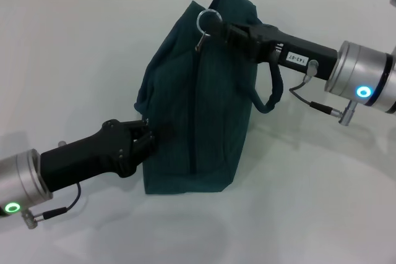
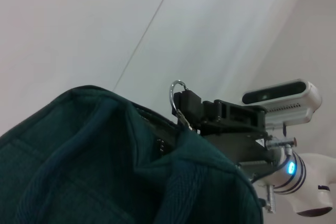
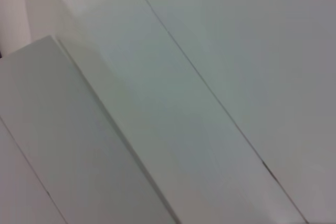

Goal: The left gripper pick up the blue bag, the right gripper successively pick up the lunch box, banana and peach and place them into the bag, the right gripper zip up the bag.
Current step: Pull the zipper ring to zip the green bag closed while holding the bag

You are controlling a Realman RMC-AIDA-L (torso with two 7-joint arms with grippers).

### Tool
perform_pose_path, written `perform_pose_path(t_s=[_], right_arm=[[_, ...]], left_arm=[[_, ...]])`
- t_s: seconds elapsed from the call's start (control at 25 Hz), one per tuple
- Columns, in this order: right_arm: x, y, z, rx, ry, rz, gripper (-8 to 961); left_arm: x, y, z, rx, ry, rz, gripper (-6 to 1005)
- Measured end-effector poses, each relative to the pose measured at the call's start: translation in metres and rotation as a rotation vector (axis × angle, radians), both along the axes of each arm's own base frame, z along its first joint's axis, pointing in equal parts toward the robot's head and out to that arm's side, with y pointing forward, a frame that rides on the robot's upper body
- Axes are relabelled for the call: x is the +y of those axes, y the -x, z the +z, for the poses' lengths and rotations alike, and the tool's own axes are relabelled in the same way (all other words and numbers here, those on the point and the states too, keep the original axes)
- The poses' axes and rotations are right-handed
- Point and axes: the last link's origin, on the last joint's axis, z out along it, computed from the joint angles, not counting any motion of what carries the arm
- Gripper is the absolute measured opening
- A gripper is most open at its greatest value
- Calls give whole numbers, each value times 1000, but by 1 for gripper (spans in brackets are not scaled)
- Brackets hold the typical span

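The left gripper [image 1: 143, 137] is seen coming in from about 8 o'clock of the head view, its black fingers pinched narrow on the fabric at the left edge of the blue bag [image 1: 204, 115]. The silver arm behind it carries a green light ring [image 1: 11, 207] down in the corner.

The blue bag is stood upright on the white table [image 1: 74, 60] around the middle of the view, held up at both ends. A dark zipper line [image 1: 195, 122] is run down its near face, from the top toward 6 o'clock. One padded handle [image 1: 272, 94] is left dangling off the right side, under the other arm.

At roughly 12 o'clock on the bag, the metal ring pull [image 1: 207, 20] is gripped by the right gripper [image 1: 216, 27], fingers closed tight on it. That arm is stretched in from 3 o'clock, with a small white label [image 1: 296, 58] on the claw body and a blue light [image 1: 362, 91] on the silver section.

In the left wrist view the same ring pull [image 2: 177, 95] is shown poking up above the bag's top edge [image 2: 105, 145], clamped by the right gripper [image 2: 185, 107]. Only the table surface and a pale wall are caught in the right wrist view.
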Motion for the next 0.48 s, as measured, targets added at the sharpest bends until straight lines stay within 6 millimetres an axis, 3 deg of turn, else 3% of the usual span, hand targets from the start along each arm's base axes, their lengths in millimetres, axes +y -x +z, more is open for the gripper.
perform_pose_path(t_s=[0.48], right_arm=[[-2, 3, 2, 9, 5, 25, 5]], left_arm=[[1, -4, 5, -49, -20, -3, 72]])
